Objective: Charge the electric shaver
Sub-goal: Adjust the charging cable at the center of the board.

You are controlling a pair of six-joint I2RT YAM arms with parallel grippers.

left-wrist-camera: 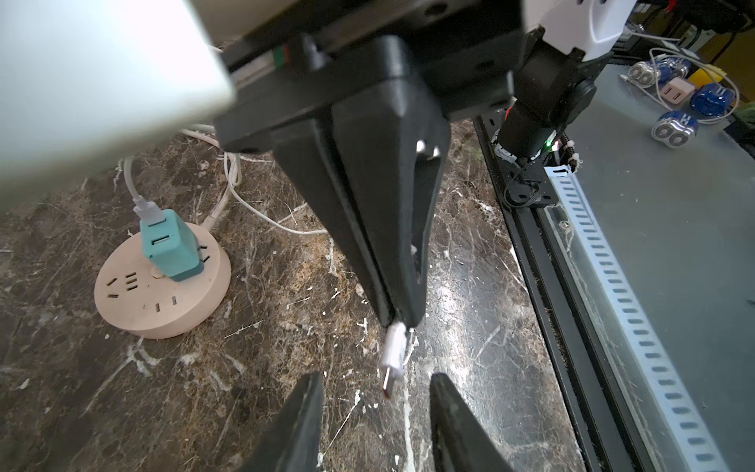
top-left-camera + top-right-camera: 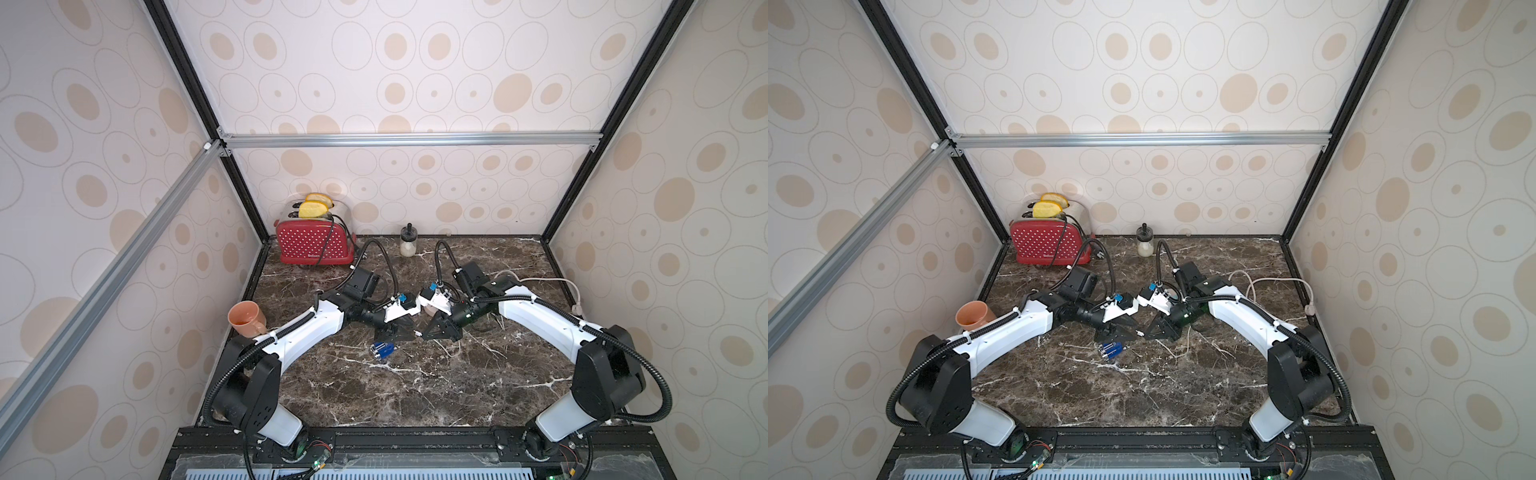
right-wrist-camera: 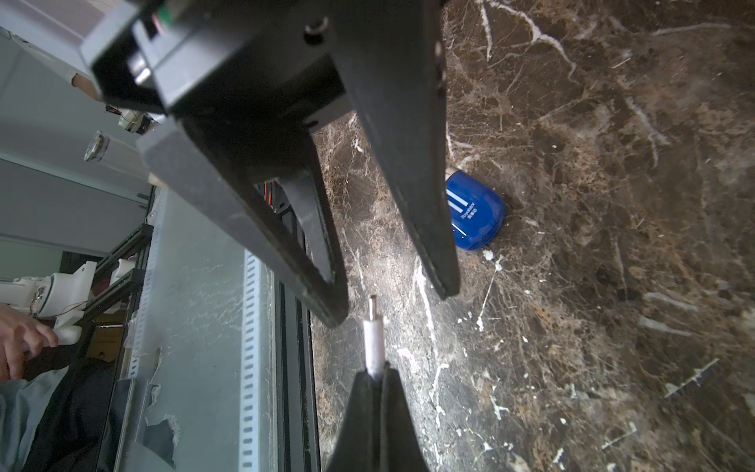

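Plug [image 3: 374, 339] pinched tight in right gripper [image 3: 378, 374]; left gripper [image 1: 376, 380] half-parted, holding nothing, facing it (alignment stage, I'd say); electric shaver [image 2: 382, 350] lies just near-left of both; next, left should take the plug from the right.

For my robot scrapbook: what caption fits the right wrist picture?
Right pincer pinches the white charging plug, aimed at the open left pincer; blue electric shaver lies on the marble table.

White arms [image 2: 309, 328], black joints [image 2: 253, 399], ribbed cables [image 2: 668, 400]

"Royalstar" on the electric shaver [image 3: 477, 215]
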